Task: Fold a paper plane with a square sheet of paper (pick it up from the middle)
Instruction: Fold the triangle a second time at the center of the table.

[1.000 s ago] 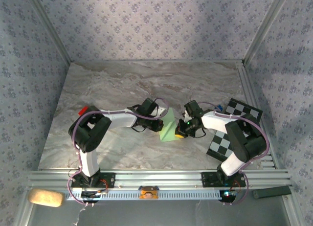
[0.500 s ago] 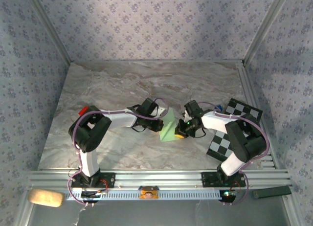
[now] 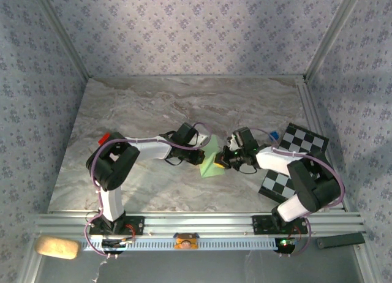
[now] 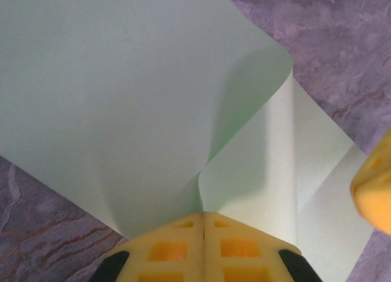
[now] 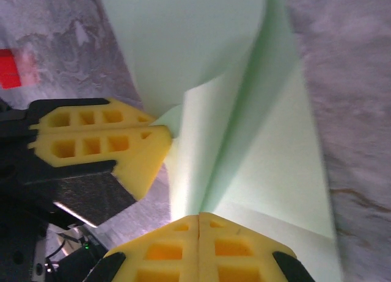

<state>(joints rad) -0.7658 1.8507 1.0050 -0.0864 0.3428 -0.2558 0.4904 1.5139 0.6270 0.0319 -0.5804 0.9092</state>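
Both of my grippers are on the green sheet (image 3: 212, 163) right now, and it sits dead centre of the overhead frame, on the marble table (image 3: 153, 105), squeezed between my two wrists. My left gripper (image 4: 202, 216) comes at it from the left of that frame, and my right gripper (image 5: 199, 218) from the right. Neither arm is nearer; each has a bite.

Left jaws: pressed flat together with the paper's edge pinched in the seam. In my left wrist frame the sheet fans upward from that pinch. One big flap fills the upper left, and a curled fold climbs toward the upper right.

Right jaws: closed tight as well, clamped on the paper at the bottom of my right wrist frame. A raised fold runs up and away from the tips toward the top of that frame. My left fingers sit at middle left there, touching the sheet's edge, just beside my own.

Overhead, the sheet's long axis slants from upper right to lower left, across the line between my two pinches. I judge the next crease turns on that. The checkered board (image 3: 303, 139) lies well apart, at right.
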